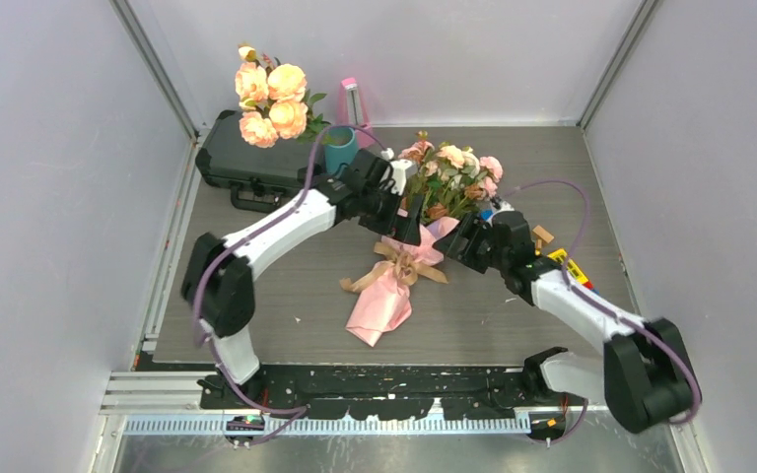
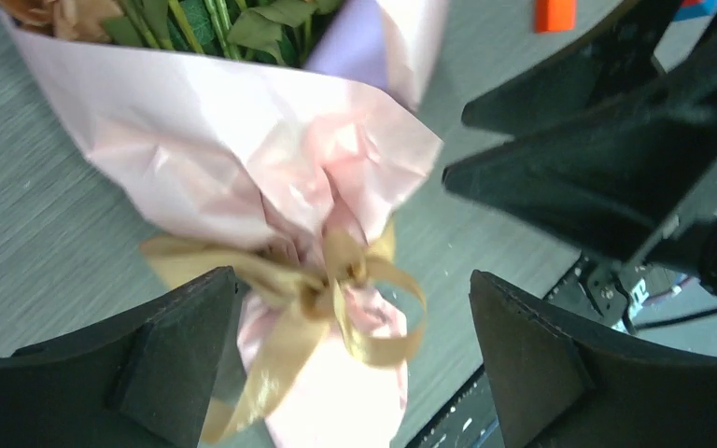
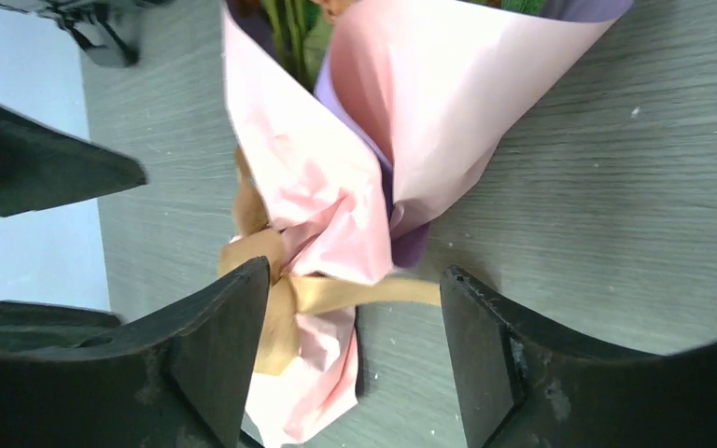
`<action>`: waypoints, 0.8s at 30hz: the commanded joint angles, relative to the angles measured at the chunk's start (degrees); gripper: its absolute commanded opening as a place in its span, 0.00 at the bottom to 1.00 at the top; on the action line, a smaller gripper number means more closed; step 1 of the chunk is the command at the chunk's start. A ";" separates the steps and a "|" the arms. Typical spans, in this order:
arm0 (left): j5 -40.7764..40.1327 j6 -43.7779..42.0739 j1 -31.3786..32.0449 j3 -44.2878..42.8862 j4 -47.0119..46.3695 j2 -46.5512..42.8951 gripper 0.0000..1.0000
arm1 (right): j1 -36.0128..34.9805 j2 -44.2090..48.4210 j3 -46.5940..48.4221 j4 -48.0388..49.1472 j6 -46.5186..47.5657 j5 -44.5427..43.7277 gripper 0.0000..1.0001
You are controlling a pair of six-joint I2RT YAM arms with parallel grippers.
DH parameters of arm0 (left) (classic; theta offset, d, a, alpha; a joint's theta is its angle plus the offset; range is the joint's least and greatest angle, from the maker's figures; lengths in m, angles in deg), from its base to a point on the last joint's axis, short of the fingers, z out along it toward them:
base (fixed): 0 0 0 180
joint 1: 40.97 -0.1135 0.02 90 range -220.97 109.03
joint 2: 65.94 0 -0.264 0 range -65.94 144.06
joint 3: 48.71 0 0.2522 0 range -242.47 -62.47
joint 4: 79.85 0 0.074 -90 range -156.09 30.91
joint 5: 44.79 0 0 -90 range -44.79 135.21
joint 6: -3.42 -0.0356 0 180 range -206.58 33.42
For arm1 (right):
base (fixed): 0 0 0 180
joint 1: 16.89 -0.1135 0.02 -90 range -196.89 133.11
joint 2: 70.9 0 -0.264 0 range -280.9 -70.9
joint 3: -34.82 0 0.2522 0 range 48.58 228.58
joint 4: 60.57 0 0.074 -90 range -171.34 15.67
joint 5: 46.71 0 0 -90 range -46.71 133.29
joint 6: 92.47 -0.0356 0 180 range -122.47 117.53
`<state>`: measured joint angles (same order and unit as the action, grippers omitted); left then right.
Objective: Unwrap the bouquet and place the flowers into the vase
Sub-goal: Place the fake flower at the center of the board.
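While both pairs of jaws stand wide apart and empty, the left gripper [image 2: 350, 280] and right gripper [image 3: 355, 278] hang over the bouquet [image 1: 384, 301], whose tan ribbon [image 2: 317, 297] lies just below, between their fingertips, on the table [image 1: 276, 320].

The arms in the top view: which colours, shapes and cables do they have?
The left arm and right arm have white links, bulky black joints and a thin purple cable looping alongside. The left tool and right tool are matte black, each with two wedge-shaped fingers.
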<state>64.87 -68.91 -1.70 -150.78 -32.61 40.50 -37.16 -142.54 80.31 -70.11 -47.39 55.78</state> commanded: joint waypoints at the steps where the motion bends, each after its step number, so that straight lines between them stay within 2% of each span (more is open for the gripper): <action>1: 0.62 -5.76 0.03 5.26 3.20 -12.59 1.00 | 1.10 12.45 -1.57 -11.34 5.27 -1.82 0.75; 7: 1.61 -14.04 -0.46 12.99 9.58 -22.66 1.00 | 1.38 23.81 -3.31 -20.89 8.33 1.69 0.79; 11: 5.60 -17.11 -1.60 17.75 10.90 -24.58 1.00 | 1.43 28.74 -5.92 -21.33 6.57 6.06 0.79; 14: 8.87 -17.10 -2.01 19.70 10.07 -22.93 1.00 | 1.40 31.34 -7.14 -21.58 6.03 8.50 0.79; 18: 15.55 -16.73 -2.53 15.48 14.13 -15.24 0.94 | 1.41 32.99 -7.73 -21.55 5.84 10.89 0.78; 21: 11.67 -16.24 -2.88 14.10 15.29 -11.19 0.90 | 1.39 33.51 -7.57 -22.30 6.26 12.05 0.77; 24: 11.18 -15.53 -3.99 14.66 14.26 -10.62 0.87 | 1.40 34.51 -7.67 -22.65 6.32 12.73 0.77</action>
<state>75.25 -84.27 -4.19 -134.43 -19.85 30.09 -35.89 -109.60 72.57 -92.99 -41.60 65.75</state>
